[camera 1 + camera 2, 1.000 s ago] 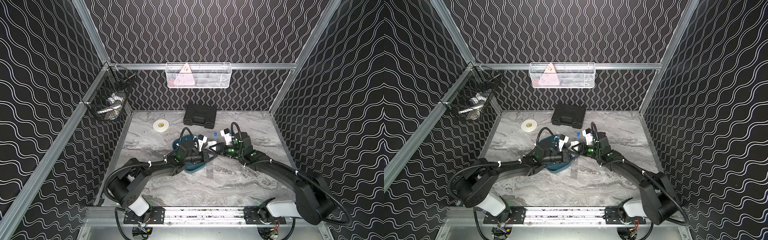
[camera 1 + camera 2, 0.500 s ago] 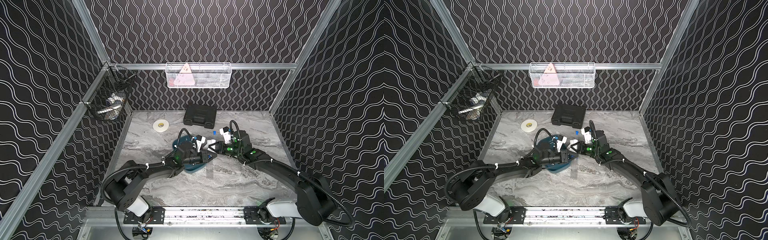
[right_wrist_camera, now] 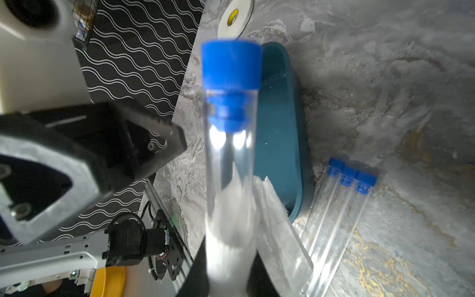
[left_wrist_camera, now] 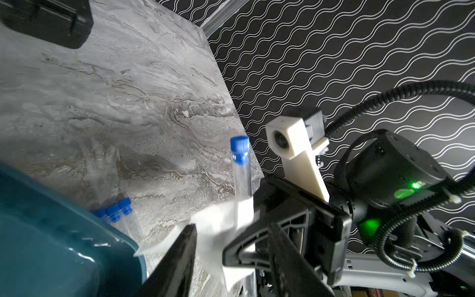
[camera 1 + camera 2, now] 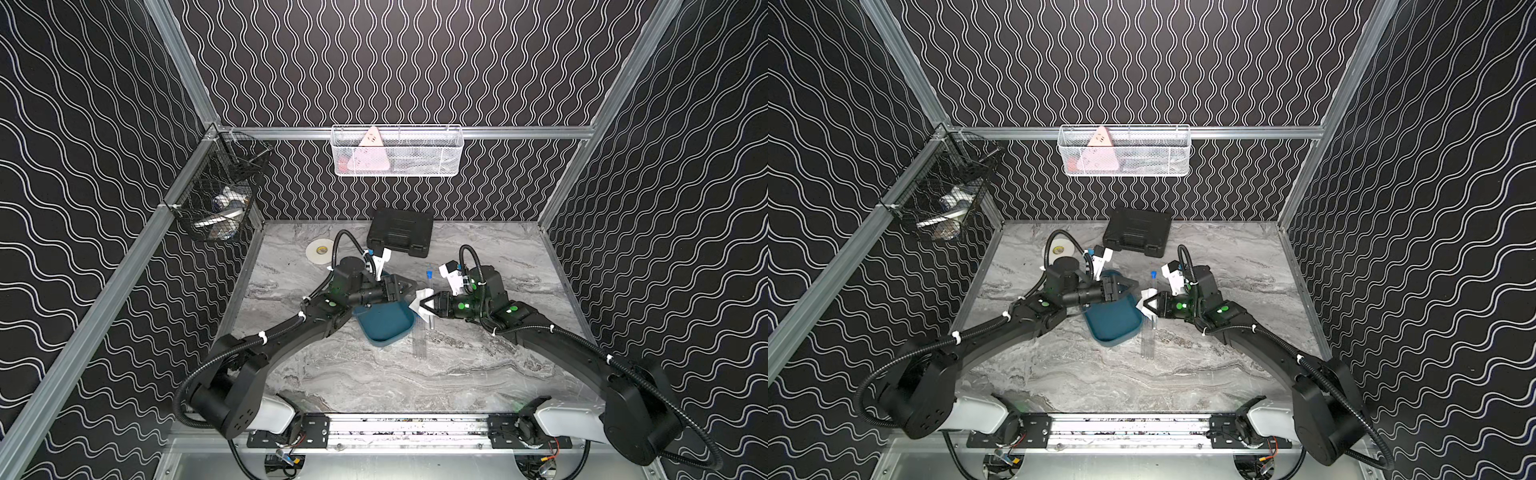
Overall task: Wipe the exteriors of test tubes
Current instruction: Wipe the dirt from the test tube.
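My right gripper (image 5: 424, 305) is shut on one of the test tubes (image 5: 429, 286), a clear tube with a blue cap that points toward the back wall; the same held tube (image 3: 231, 154) fills the right wrist view. A white tissue (image 5: 417, 306) (image 4: 218, 223) hangs around the tube at the right jaws. Just left of it, over the teal tray (image 5: 386, 330), my left gripper (image 5: 409, 291) (image 4: 231, 257) is open. Its fingers (image 4: 185, 257) stop short of the tissue, with nothing between them. Three more tubes (image 5: 420, 343) (image 3: 341, 205) lie side by side on the table beside the tray.
A black case (image 5: 401, 232) and a white tape roll (image 5: 319, 251) lie at the back of the marble table. A white wire basket (image 5: 397, 151) hangs on the back wall and a black one (image 5: 220, 203) on the left wall.
My left gripper has opened, let go of the tube's lower end and drawn back a little to the left. The right gripper still holds the tube and has shifted slightly.
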